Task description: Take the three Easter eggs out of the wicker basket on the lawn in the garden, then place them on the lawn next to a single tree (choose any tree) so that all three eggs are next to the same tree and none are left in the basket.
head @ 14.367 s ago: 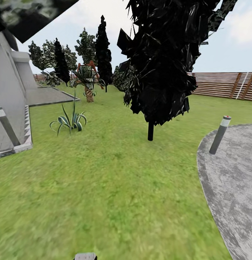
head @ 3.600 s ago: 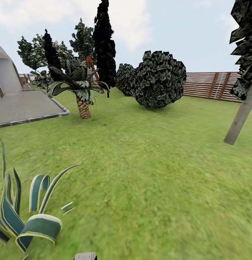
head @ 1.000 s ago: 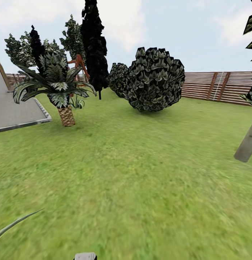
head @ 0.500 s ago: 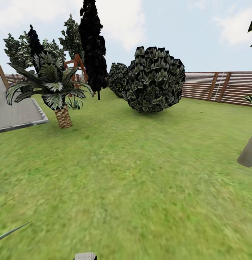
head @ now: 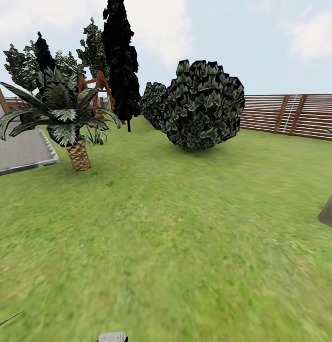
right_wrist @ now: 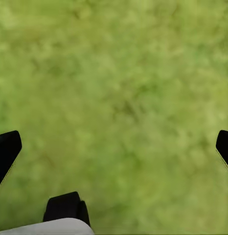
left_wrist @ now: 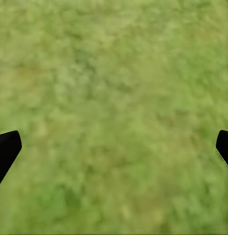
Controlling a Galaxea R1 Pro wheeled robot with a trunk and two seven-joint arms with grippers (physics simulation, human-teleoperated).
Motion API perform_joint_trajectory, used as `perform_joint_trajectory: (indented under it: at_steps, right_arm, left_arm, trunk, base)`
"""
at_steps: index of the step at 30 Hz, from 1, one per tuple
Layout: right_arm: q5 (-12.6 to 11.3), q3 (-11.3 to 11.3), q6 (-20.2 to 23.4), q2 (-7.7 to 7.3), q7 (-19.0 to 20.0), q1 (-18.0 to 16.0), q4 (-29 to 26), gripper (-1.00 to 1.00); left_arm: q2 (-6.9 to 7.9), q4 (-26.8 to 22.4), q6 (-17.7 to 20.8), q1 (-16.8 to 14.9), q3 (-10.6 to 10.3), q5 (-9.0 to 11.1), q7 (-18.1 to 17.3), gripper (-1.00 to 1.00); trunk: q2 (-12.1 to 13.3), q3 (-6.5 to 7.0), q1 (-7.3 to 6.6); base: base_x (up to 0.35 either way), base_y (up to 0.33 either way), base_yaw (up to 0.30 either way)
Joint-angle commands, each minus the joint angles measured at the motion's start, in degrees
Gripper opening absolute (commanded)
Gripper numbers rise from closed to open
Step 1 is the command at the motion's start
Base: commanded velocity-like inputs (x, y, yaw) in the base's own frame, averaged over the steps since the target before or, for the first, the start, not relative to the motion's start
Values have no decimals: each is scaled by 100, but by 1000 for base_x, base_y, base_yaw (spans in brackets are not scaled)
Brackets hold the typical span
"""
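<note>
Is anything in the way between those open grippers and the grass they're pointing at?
Nothing visible. Both the left gripper and the right gripper hang open over bare lawn. Ahead, the grass runs unbroken to the palm, the bush and a pale trunk at the right edge.

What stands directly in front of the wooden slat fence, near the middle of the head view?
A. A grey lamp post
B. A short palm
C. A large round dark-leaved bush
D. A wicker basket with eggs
C: the large round bush with dark leaves sits on the lawn, and the wooden slat fence runs behind it.
</note>
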Motion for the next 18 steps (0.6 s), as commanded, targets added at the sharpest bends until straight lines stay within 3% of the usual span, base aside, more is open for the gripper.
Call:
perform_joint_trajectory:
  at_steps: [1,18]
  right_arm:
    - [-1,-7,-19,1,-2,-4,6,100]
    - [14,-3,-27,5,-2,-4,18,100]
  left_arm:
    - [-2,3,-17,-3,3,7,5,100]
    - [-7,11,-8,-3,-4,7,5,100]
  trunk:
    - [-2,-5,3]
    - [-2,-5,3]
  base:
    - [302,-106,44]
    - [302,-106,26]
